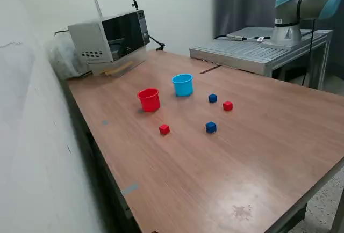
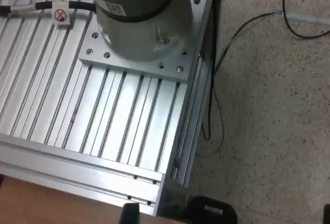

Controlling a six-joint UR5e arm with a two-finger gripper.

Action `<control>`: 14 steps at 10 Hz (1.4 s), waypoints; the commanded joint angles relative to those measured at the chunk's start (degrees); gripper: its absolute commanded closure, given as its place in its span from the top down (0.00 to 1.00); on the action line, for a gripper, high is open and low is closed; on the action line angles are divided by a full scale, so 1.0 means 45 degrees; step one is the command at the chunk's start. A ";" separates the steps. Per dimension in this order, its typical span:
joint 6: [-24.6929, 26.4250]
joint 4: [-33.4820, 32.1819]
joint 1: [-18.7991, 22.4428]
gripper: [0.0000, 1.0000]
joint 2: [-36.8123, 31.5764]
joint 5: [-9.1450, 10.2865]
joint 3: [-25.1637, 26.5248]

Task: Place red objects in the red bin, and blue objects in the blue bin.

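Note:
In the exterior view a red cup and a light blue cup stand upright side by side on the wooden table. One red cube lies in front of the red cup. Another red cube lies to the exterior view's right of the blue cup. One dark blue cube sits beside that red cube, and a second lies nearer the front. The gripper is just inside the exterior view's top edge, toward the right. Only two dark fingertips show in the wrist view, far apart and holding nothing.
A microwave stands at the table's back corner by the wall. The arm's base is bolted to a ribbed aluminium stand at the exterior view's right; the wrist view looks down on this stand and on cables on the speckled floor.

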 commanded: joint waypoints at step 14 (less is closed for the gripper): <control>0.0078 -0.2254 0.0098 1.00 0.0058 0.0020 -0.0545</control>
